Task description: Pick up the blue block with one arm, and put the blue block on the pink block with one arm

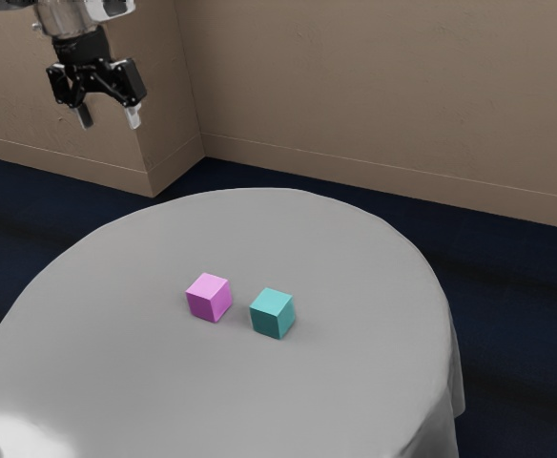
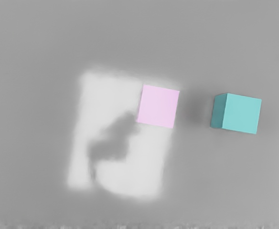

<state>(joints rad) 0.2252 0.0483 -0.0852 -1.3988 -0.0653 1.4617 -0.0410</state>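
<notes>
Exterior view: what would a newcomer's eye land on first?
Two small cubes sit close but apart near the middle of the round grey table: the pink block and, to the exterior view's right of it, the teal-looking blue block. At upper left, the gripper hangs open and empty, well above them.

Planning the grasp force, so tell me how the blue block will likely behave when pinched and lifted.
The blue block looks like a rigid cube with flat faces, so it should probably hold shape and sit flat rather than roll. Its smooth sides may be somewhat slippery. It looks small against the table, so probably light.
</notes>
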